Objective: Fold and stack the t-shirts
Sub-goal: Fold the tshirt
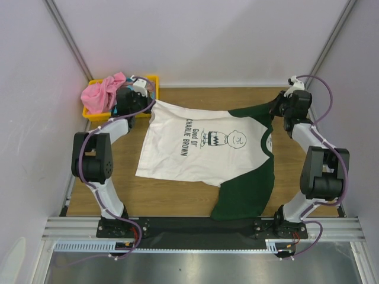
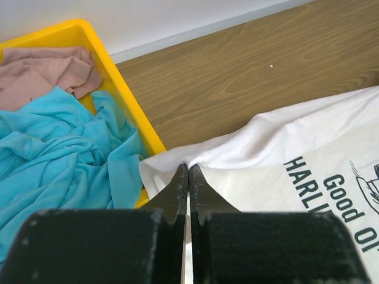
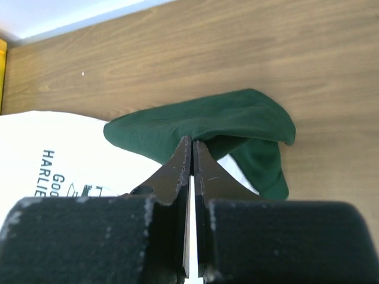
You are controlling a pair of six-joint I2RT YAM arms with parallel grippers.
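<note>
The white Charlie Brown t-shirt (image 1: 201, 142) with dark green sleeves lies spread on the wooden table, print up. My left gripper (image 1: 144, 104) is shut on the shirt's far left white hem corner (image 2: 195, 155), beside the yellow tray. My right gripper (image 1: 284, 110) is shut on the far dark green sleeve (image 3: 201, 121), which bunches over the fingertips. The other green sleeve (image 1: 246, 189) hangs toward the near edge. A pink shirt (image 1: 105, 92) and a turquoise shirt (image 2: 53, 154) lie crumpled in the tray.
The yellow plastic tray (image 1: 155, 80) stands at the far left corner of the table; its rim (image 2: 127, 94) is right next to my left fingers. Bare wood (image 1: 195, 94) lies beyond the shirt. White walls enclose the back and sides.
</note>
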